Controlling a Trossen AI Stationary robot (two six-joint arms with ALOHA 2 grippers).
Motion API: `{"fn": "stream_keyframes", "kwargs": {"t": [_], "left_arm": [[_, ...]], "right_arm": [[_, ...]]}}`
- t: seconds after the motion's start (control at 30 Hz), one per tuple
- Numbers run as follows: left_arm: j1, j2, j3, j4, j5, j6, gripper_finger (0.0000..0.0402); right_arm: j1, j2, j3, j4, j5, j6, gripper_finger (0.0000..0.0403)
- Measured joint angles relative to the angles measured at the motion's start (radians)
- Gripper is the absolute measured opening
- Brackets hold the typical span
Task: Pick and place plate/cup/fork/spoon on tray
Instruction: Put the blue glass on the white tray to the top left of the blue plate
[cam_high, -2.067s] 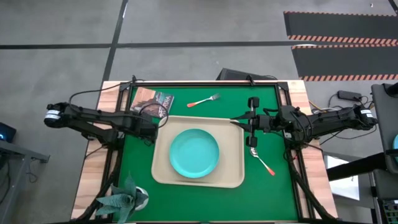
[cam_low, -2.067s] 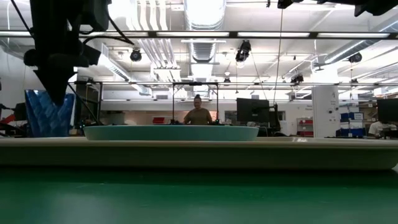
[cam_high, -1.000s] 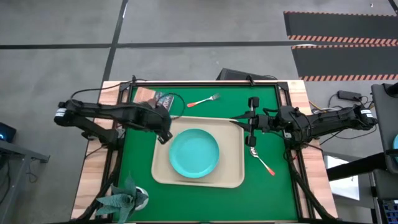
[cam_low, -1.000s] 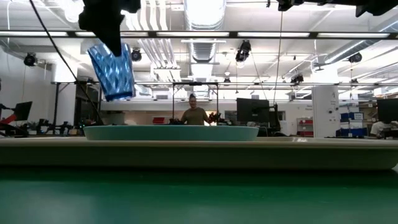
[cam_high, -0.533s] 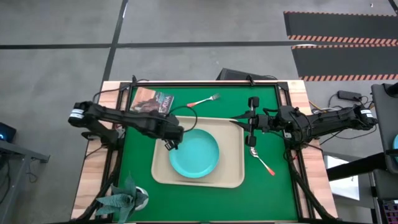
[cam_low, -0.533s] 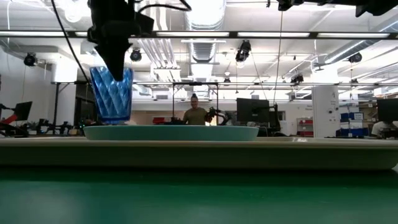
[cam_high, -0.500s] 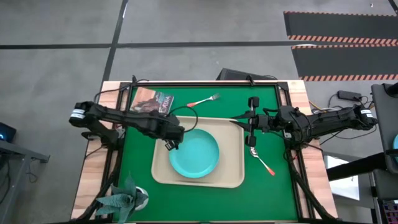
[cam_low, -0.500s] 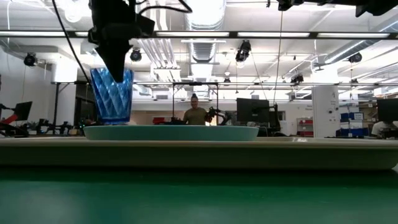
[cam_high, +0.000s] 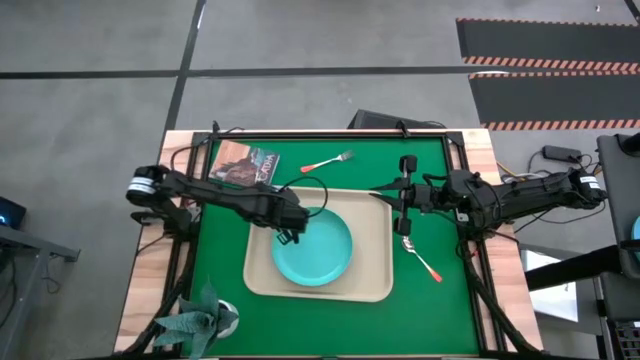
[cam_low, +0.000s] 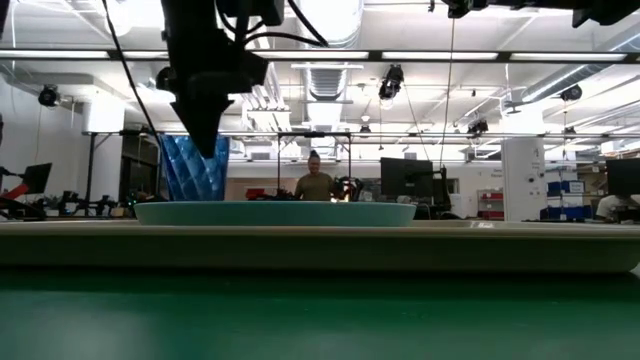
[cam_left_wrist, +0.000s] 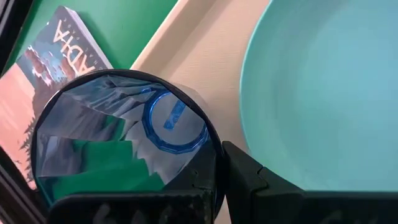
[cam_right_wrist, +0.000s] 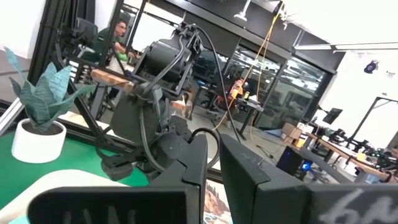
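Observation:
My left gripper (cam_high: 290, 228) is shut on the blue translucent cup (cam_low: 195, 170) over the left part of the cream tray (cam_high: 372, 215), just left of the turquoise plate (cam_high: 315, 247), which lies flat on the tray. In the left wrist view the cup (cam_left_wrist: 124, 143) shows from above, its base over bare tray. The fork (cam_high: 328, 161) lies on the green mat beyond the tray. The spoon (cam_high: 422, 257) lies on the mat right of the tray. My right gripper (cam_high: 398, 200) waits shut at the tray's right edge. My left gripper holds the cup by its rim (cam_left_wrist: 210, 163). One finger (cam_left_wrist: 255, 180) stands outside the wall; the other is hidden by the cup and the gripper body. The fingers come from above, pointing down. The cup is about upright; the plate hides its base, so whether it stands on the tray cannot be told.
A book (cam_high: 245, 165) lies at the mat's far left corner. A small potted plant (cam_high: 200, 320) stands at the near left corner. Wooden table edges frame the mat. A person shows far off in the room (cam_low: 318, 183).
My left gripper has carried the cup from over the mat's far left toward the table's right and near edges, onto the tray beside the plate, and has gone up and back down. The cup has risen well above the plate's level and sunk again to behind its rim.

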Motion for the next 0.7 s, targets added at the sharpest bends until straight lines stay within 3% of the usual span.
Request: {"fn": "stream_keyframes", "kwargs": {"t": [0.7], "left_arm": [[0.006,0.006,0.006,0.124,0.001,0.056,0.0000]], "right_arm": [[0.000,-0.006,0.002,-0.004,0.000,0.000,0.0033]]}}
